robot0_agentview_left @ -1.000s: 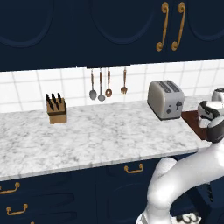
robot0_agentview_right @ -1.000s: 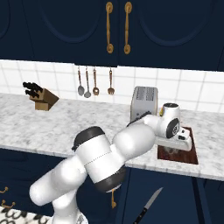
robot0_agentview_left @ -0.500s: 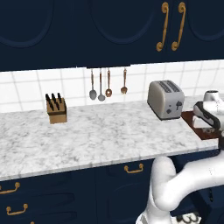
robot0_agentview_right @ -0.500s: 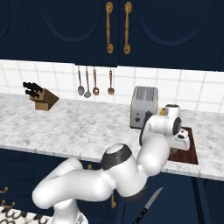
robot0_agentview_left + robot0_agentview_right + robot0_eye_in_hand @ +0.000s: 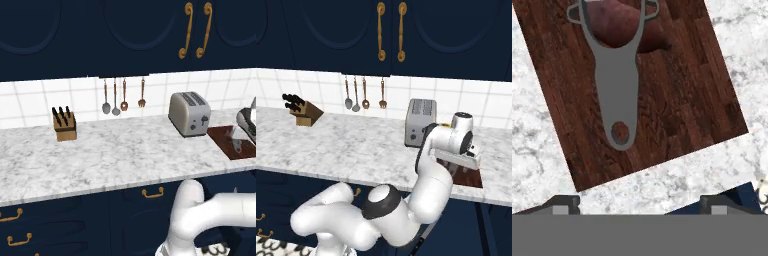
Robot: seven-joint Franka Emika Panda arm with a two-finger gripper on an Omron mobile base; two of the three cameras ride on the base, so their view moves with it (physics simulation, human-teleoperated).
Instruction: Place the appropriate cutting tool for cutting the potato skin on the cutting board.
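A grey Y-shaped peeler (image 5: 616, 85) lies flat on the dark reddish-brown cutting board (image 5: 682, 100). Its forked head rests over the potato (image 5: 614, 22), a brownish lump at the board's far end. My gripper (image 5: 641, 202) hovers above the board's near edge, open, with nothing between its fingertips (image 5: 564, 202). The peeler's handle end stops short of them. In the left base view the hand (image 5: 247, 122) hangs over the board (image 5: 222, 137) at the right edge. In the right base view the hand (image 5: 462, 142) sits above the board (image 5: 468, 176).
A silver toaster (image 5: 189, 114) stands just left of the board. A light wooden knife block (image 5: 65, 125) sits far left by the tiled wall, and several utensils (image 5: 122, 97) hang on that wall. The counter's front edge runs close to the board's near side.
The arm's elbow has swung down and right below the counter edge. The hand has stayed over the cutting board, shifting slightly right.
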